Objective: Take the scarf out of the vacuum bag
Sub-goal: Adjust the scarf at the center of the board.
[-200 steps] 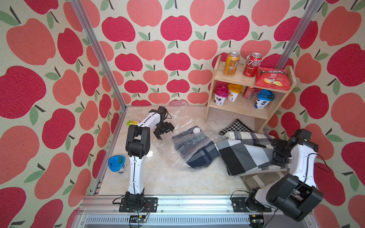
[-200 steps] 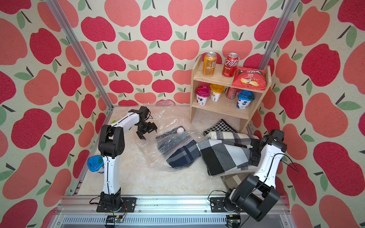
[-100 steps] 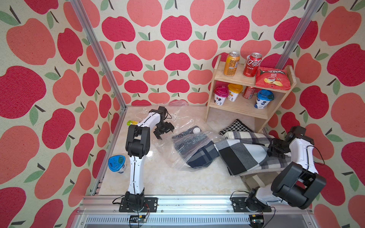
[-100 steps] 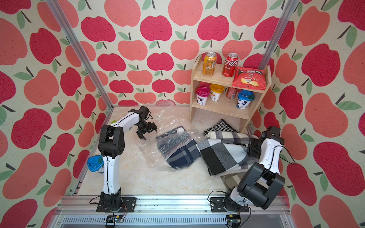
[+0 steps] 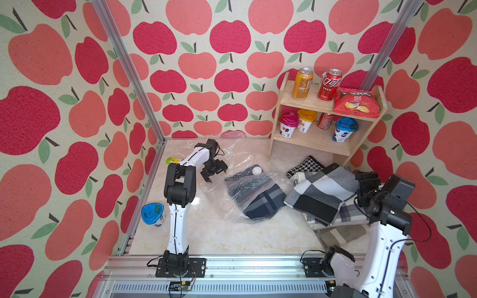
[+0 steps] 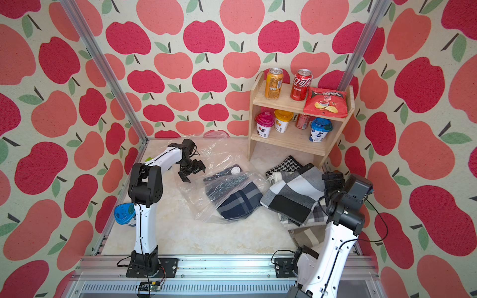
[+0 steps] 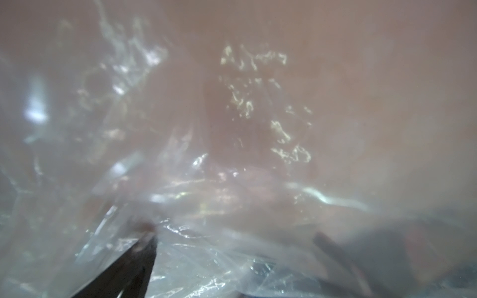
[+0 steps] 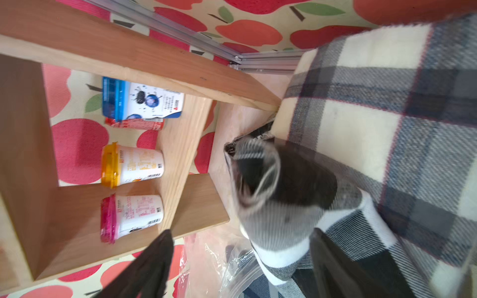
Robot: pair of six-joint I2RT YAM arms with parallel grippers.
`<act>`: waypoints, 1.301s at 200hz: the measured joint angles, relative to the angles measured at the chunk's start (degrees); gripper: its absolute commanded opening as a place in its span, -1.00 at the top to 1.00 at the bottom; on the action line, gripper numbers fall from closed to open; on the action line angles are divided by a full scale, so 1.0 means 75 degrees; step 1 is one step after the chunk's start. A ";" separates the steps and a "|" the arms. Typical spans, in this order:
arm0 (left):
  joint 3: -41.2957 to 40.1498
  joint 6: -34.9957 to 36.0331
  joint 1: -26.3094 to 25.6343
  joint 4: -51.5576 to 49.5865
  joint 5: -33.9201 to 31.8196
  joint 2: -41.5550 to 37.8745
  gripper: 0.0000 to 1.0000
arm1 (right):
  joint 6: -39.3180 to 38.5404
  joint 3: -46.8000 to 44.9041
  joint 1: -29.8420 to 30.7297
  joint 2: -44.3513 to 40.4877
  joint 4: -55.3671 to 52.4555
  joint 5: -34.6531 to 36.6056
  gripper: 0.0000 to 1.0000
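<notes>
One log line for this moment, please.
left gripper: jaws open over vacuum bag | right gripper: jaws open by grey plaid scarf, outside bag | dark plaid scarf: inside bag

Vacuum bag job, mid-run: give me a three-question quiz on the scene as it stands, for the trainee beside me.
1. True or false: the left gripper and right gripper both stand open.
2. Which one lies inside the vacuum bag? A houndstooth scarf; B navy plaid scarf; C chip bag.
3. How many cans stand on the top board of the wooden shelf?
Key: 1 true; 2 B; 3 two.
</notes>
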 measured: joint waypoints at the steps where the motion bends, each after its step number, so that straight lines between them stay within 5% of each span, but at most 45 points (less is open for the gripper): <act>1: 0.0000 -0.0003 0.0000 0.0000 0.0000 0.0000 -0.94 | -0.0003 -0.0012 -0.0006 0.0017 -0.0023 0.0009 -0.99; 56: -0.0026 0.0000 -0.0006 0.0026 -0.0012 -0.0012 -0.94 | 0.0286 0.0181 0.0090 0.0988 -0.1326 0.0612 -0.99; 107: -0.0023 0.0000 -0.0006 0.0023 -0.0006 -0.0012 -0.94 | -0.0941 0.1157 0.0530 0.1900 -0.1498 0.0388 -0.99; 170: -0.0079 0.0254 -0.0047 0.0047 -0.0023 -0.0076 -0.94 | -0.2063 -0.0017 0.0577 0.1612 -0.1926 -0.0353 -1.00; 236: -0.1090 0.1326 -0.0635 0.0603 -0.0944 -0.1632 -0.95 | -0.2815 -0.0245 0.0577 0.1294 -0.2815 -0.0195 -0.99; 260: -0.0933 0.1600 -0.0784 0.0606 -0.1046 -0.2445 -0.96 | -0.2999 -0.0373 0.0574 0.1207 -0.2882 -0.0099 -0.73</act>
